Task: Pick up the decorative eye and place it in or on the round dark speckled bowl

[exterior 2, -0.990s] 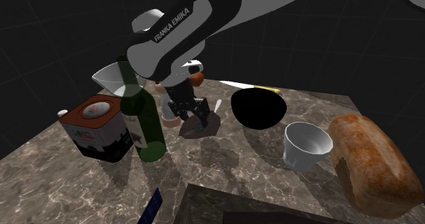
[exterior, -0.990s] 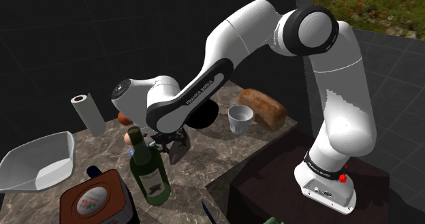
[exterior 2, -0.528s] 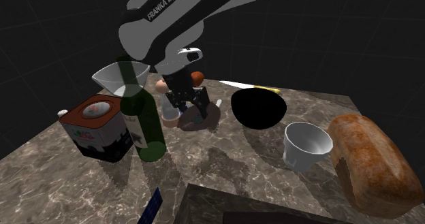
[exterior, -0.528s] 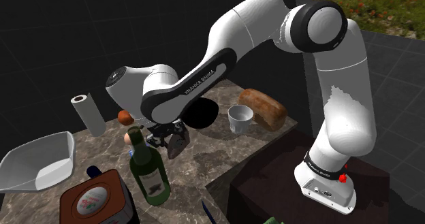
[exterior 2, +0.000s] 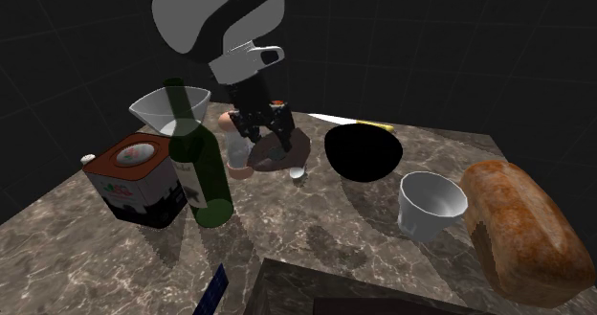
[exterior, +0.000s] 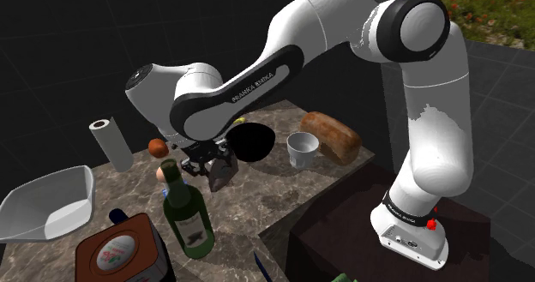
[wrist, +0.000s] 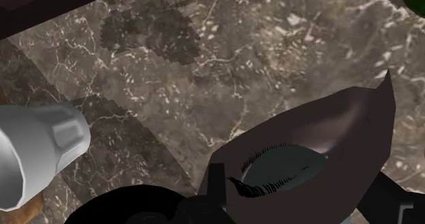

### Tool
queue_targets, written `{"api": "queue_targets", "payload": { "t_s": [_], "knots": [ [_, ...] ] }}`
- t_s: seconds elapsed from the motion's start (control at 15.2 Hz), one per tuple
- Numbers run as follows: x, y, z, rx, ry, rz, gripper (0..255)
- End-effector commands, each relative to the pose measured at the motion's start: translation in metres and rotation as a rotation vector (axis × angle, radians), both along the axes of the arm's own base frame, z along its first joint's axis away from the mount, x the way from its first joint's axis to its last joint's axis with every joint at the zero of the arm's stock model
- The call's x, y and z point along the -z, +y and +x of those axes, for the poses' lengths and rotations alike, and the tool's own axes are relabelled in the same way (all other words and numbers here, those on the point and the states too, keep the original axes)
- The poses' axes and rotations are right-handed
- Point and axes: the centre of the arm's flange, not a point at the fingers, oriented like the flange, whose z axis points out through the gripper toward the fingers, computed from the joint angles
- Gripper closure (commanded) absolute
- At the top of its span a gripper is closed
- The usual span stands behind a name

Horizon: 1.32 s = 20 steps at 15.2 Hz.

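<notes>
Brown marbled counter (exterior 2: 316, 222) amid black surroundings. A dark bowl (exterior 2: 362, 153) sits centre-frame, white cup (exterior 2: 431, 205) lower right. The gripper (exterior 2: 270, 131) pinches the decorative eye (exterior 2: 292, 152)

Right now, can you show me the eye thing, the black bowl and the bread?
decorative eye (wrist: 293, 165): wrist view, on its grey eyeball.
black bowl (exterior 2: 362, 155): second exterior view, on its dark wall.
bread loaf (exterior 2: 521, 229): second exterior view, on its brown crust.
</notes>
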Motion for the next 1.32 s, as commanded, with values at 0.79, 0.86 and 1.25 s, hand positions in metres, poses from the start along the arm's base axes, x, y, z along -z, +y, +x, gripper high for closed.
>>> {"api": "queue_targets", "payload": {
  "t_s": [0.79, 0.86, 1.25],
  "knots": [
    [-0.073, 0.001, 0.001, 0.0, 0.0, 0.0, 255],
    [-0.074, -0.012, 0.006, 0.0, 0.0, 0.0, 255],
    [-0.081, -0.084, 0.036, 0.0, 0.0, 0.0, 255]
  ]
}}
